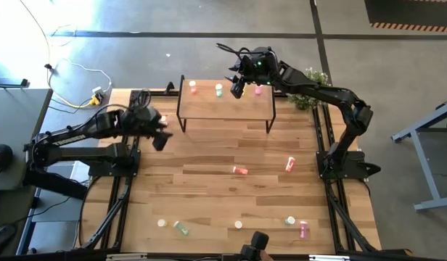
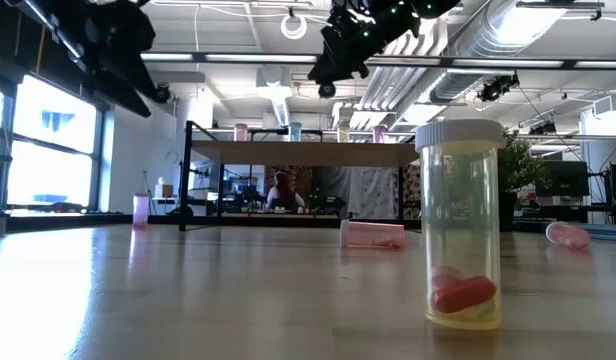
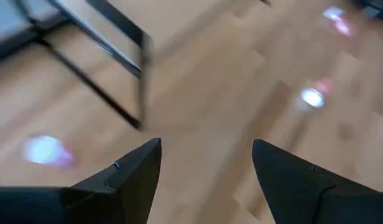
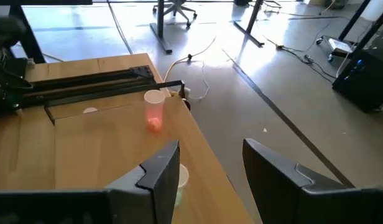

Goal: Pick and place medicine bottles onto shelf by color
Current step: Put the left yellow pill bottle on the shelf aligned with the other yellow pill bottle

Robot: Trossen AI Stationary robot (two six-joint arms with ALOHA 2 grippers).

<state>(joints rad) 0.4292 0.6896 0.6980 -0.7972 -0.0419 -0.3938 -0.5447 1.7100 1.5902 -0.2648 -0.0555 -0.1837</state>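
Note:
The shelf (image 1: pixel 226 106) stands at the table's far side on black legs. On its top stand a red bottle (image 1: pixel 193 88), a green bottle (image 1: pixel 218 90) and a pink bottle (image 1: pixel 257 90). My right gripper (image 1: pixel 236 90) hovers open over the shelf between the green and pink bottles, holding nothing (image 4: pixel 210 146). The red bottle (image 4: pixel 153 109) shows ahead of it. My left gripper (image 1: pixel 160 141) hangs open above the table left of the shelf, empty (image 3: pixel 207 146). More medicine bottles lie on the table, among them a red one (image 1: pixel 240 170) and another (image 1: pixel 289 164).
Several bottles sit along the near edge, such as a green one (image 1: pixel 181 228) and a pink one (image 1: pixel 304 229). A pink bottle (image 2: pixel 140 208) stands left of the shelf. A potted plant (image 1: pixel 310 87) is at the far right corner. Bare wood lies mid-table.

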